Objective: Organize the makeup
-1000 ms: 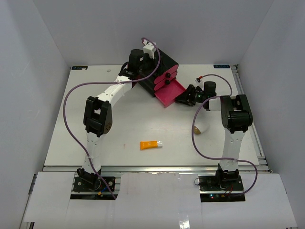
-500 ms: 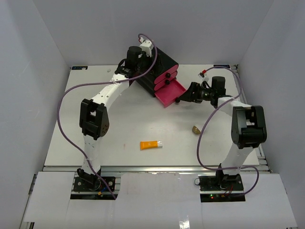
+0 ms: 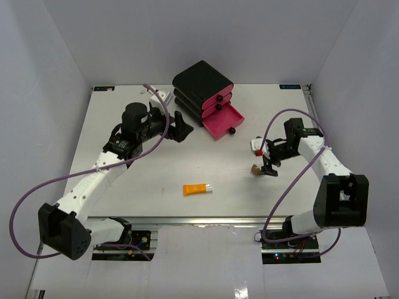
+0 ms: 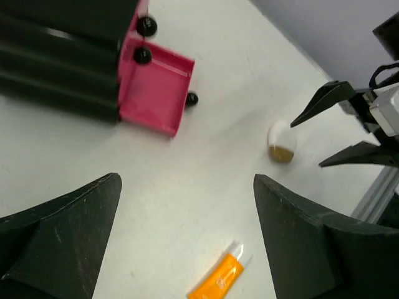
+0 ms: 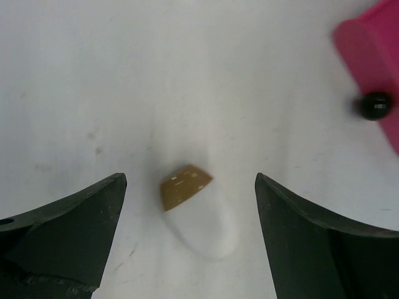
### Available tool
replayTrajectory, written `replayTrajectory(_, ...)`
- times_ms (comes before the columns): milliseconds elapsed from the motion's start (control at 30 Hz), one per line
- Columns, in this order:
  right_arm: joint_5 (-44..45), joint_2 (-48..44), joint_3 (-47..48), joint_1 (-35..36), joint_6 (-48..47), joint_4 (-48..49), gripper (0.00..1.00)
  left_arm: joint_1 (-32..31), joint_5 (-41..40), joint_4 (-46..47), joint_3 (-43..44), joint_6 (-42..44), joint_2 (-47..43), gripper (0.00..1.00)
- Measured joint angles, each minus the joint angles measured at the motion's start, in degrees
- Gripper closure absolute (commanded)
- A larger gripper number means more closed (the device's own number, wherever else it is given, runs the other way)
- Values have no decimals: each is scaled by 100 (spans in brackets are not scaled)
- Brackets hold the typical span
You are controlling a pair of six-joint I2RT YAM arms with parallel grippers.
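R fingers (image 5: 62,230) just swung off the pink drawer (image 3: 223,119), now spread wide astride the egg piece (image 5: 196,212) on the desk (image 3: 187,156), 5 o'clock of drawer. L fingers (image 4: 56,237) backed off, released too. Egg pickup next, prob.

Robot lab cell, white table (image 3: 206,162), plain grey walls (image 3: 50,62)

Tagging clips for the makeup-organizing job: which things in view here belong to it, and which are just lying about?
Belongs to the job: orange tube with white cap; white-and-brown egg-shaped piece; black drawer box, its bottom pink drawer pulled out.
Just there: white table.
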Motion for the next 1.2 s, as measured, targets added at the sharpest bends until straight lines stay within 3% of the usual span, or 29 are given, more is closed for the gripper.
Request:
replayTrajectory(167, 829, -160, -503, -2, -1574, -647, 10, 7, -29, -98, -1195, 182, -589, 2)
replayTrajectory(367, 1384, -14, -497, 13, -2143, -503, 10, 9, -112, -157, -1871, 320, -709, 2)
replayTrajectory(700, 1912, 539, -453, 178, -2114, 130, 10, 11, -213, -93, -2115, 360, -1279, 2)
replayTrajectory(1200, 2419, 1119, -302, 489, -1708, 511, 10, 11, -241, -61, -2146, 360, -1345, 2)
